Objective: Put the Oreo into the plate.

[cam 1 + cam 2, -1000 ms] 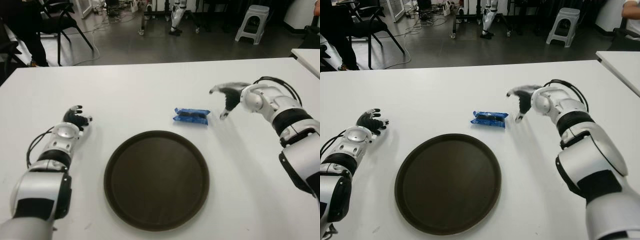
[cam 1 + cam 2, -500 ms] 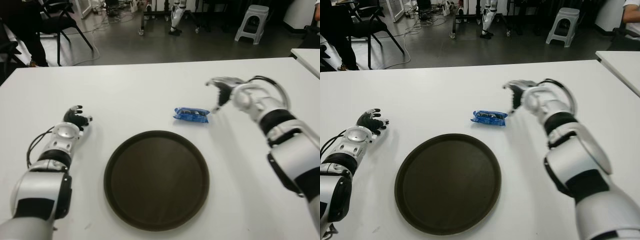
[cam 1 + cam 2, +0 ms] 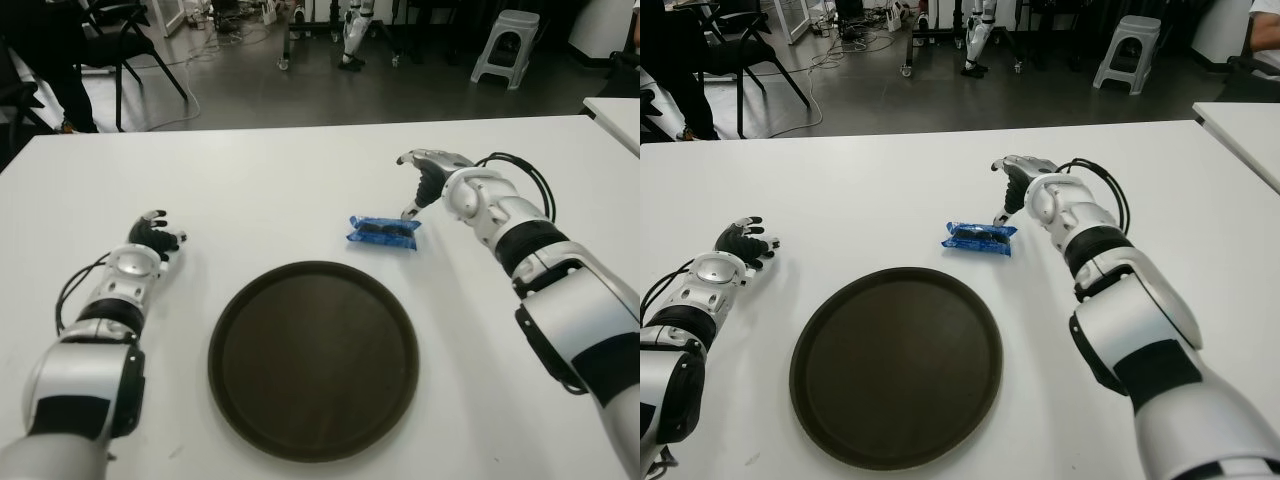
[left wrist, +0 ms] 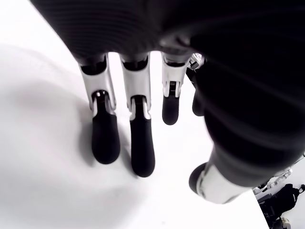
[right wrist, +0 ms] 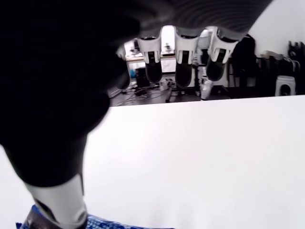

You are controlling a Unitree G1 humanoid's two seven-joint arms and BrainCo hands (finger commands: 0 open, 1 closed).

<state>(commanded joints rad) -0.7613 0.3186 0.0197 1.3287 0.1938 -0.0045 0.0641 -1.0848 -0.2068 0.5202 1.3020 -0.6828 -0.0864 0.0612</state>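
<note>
The Oreo (image 3: 383,231) is a blue packet lying flat on the white table (image 3: 250,180), just beyond the far rim of the plate (image 3: 312,358), a round dark brown tray. My right hand (image 3: 410,188) hovers at the packet's right end, fingers spread and holding nothing. Its thumb points down close to that end. In the right wrist view the Oreo (image 5: 109,223) shows under the thumb, with the fingers (image 5: 183,57) stretched out beyond it. My left hand (image 3: 152,235) shows far left of the plate, fingers extended on the table surface.
A second white table (image 3: 615,110) juts in at the far right. Beyond the table's far edge are chairs (image 3: 120,40), a grey stool (image 3: 503,45) and cables on the floor. Bare tabletop lies left and right of the plate.
My right hand has swung left and slightly back, from well right of the packet to its right end. The Oreo, the plate and my left hand have not moved.
</note>
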